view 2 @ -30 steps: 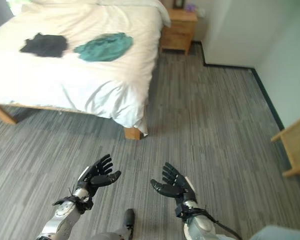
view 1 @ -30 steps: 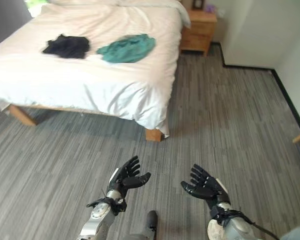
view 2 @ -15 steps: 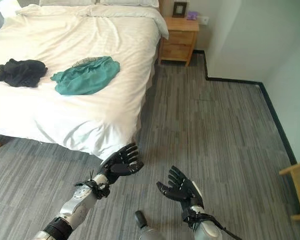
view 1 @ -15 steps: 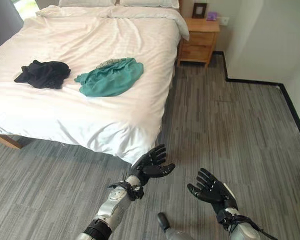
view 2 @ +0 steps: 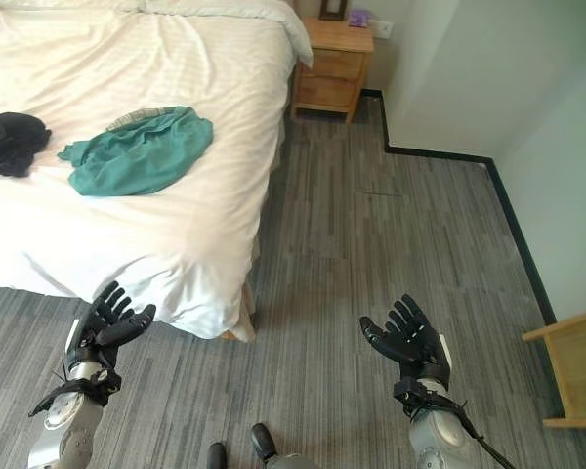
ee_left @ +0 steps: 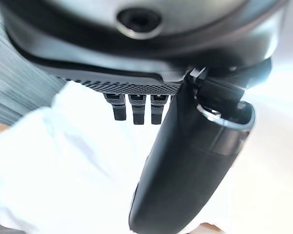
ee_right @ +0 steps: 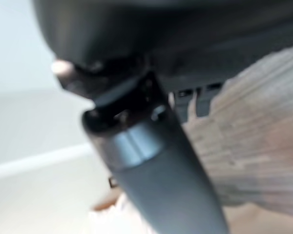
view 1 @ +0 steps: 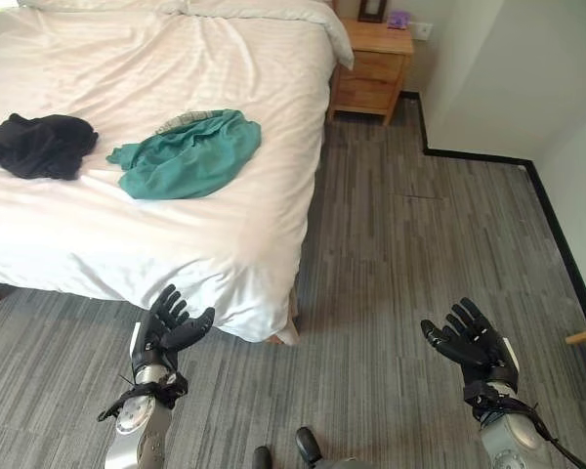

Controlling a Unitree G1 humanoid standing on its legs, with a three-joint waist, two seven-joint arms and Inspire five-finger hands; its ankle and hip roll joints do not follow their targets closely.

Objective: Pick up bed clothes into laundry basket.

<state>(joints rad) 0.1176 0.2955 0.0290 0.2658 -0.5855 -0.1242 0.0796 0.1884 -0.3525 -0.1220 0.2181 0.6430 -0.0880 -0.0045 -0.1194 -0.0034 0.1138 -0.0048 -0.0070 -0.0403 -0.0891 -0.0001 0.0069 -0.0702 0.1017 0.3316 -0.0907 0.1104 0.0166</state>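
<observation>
Left hand hangs near the bed corner, fingers spread and empty; right hand is splayed over the floor. Green shirt and black clothes lie side by side on the bed.

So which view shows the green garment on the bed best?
The left eye view: the green garment lies whole on the white bed, beside the black garment. The right eye view shows it whole too, but cuts off the black one. The wrist views show white sheet, no green cloth.
</observation>
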